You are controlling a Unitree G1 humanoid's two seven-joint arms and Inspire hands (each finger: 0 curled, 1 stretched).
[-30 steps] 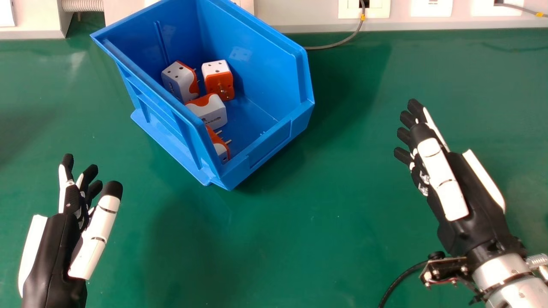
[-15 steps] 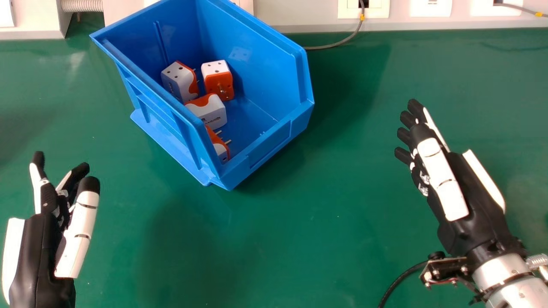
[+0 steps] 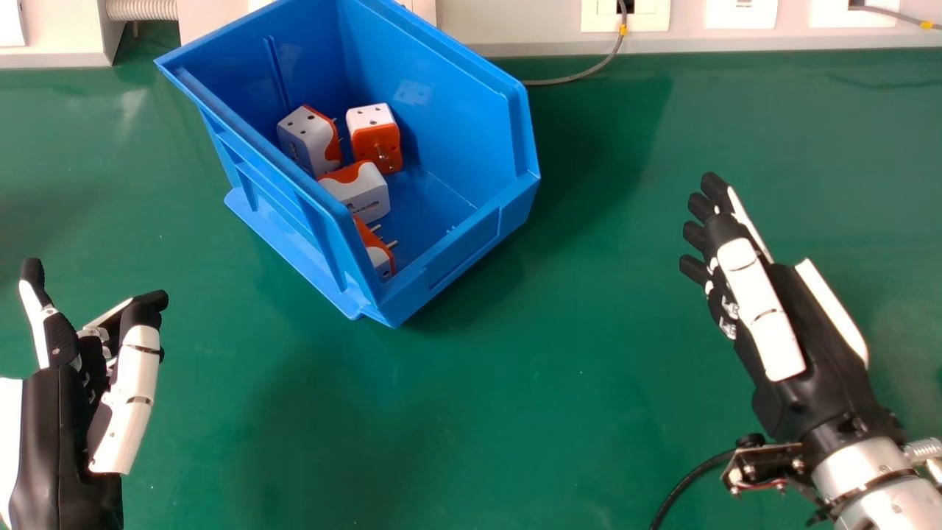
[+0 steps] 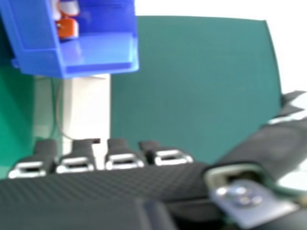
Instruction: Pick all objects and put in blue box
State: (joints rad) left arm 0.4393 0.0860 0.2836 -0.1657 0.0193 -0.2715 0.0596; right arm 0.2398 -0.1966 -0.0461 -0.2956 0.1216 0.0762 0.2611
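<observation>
So your four orange-and-white plug adapters [image 3: 368,193] are all sitting inside the blue box [image 3: 471,249]. Your left hand [image 3: 55,434] is mostly closed, one finger sticking out apart, another bent near the thumb. Your right hand [image 3: 817,353] has straight, slightly fanned fingers over the green table [image 3: 589,412], well apart from the box.

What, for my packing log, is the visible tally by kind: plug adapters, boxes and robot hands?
Plug adapters: 4
Blue box: 1
Robot hands, left hand and right hand: 2
Total: 7
</observation>
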